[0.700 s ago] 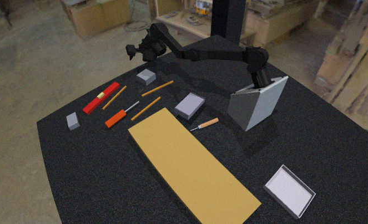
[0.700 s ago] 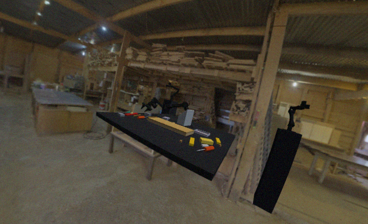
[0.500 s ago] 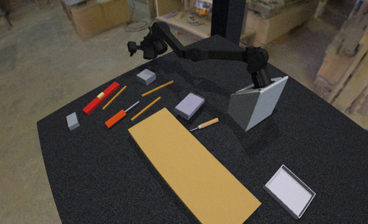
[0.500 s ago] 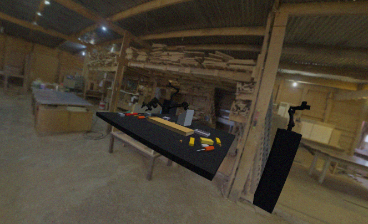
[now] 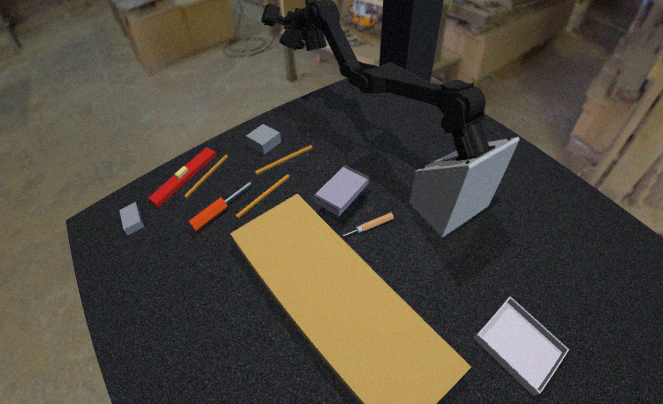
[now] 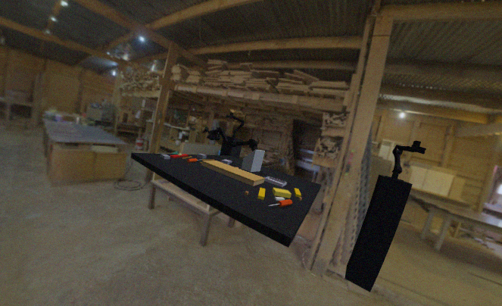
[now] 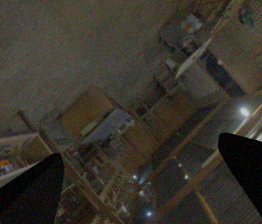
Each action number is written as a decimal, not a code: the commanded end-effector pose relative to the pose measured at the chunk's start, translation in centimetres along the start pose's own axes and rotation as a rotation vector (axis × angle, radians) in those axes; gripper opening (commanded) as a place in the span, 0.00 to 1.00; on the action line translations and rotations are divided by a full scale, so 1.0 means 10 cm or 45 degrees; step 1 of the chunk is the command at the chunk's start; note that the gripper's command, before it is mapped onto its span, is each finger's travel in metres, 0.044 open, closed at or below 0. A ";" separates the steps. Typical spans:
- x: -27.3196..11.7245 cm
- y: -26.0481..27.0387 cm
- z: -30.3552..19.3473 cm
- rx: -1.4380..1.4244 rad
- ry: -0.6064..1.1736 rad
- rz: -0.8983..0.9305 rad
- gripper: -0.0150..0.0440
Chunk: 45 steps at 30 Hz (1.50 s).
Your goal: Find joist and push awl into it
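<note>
The open, unloaded hand [image 5: 269, 16] [image 7: 141, 147] is raised beyond the table [image 5: 574, 241] [image 6: 207, 179], probably to keep clear. The awl [image 5: 376, 222] lies beside the floor panel [image 5: 353, 301] [image 6: 233, 172], handle outward, seemingly placed for easy grasping.

Your top view looks down at a slant from close above the surface [image 5: 182, 281] [image 6: 207, 182], the arm's base at two o'clock. Your exterior view stands well back and sees that surface side-on, toward seven; both share the long board [image 5: 343, 301] [image 6: 232, 172]. Your wrist view looks out between the fingers into the workshop.
</note>
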State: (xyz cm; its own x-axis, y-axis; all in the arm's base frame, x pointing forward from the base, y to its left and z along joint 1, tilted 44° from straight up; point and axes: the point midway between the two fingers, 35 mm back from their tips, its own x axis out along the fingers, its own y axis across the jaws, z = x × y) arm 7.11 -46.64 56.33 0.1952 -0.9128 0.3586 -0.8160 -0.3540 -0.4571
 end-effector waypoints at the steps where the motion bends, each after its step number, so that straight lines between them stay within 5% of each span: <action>1: -0.31 -0.08 -0.69 0.013 0.218 -0.073 1.00; 14: -1.72 -0.67 -2.18 -0.133 0.809 -0.364 1.00; 23: -2.93 -1.45 -2.54 -0.327 1.107 -0.662 1.00; 35: -4.24 -2.72 -1.82 -0.780 1.200 -1.129 1.00; 45: -4.66 -3.40 -0.49 -1.245 1.006 -1.419 1.00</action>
State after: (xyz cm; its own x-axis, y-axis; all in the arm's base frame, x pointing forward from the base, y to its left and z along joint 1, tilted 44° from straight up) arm 19.22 8.74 62.59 0.7284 0.1378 0.6712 -0.6342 -0.2352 0.7365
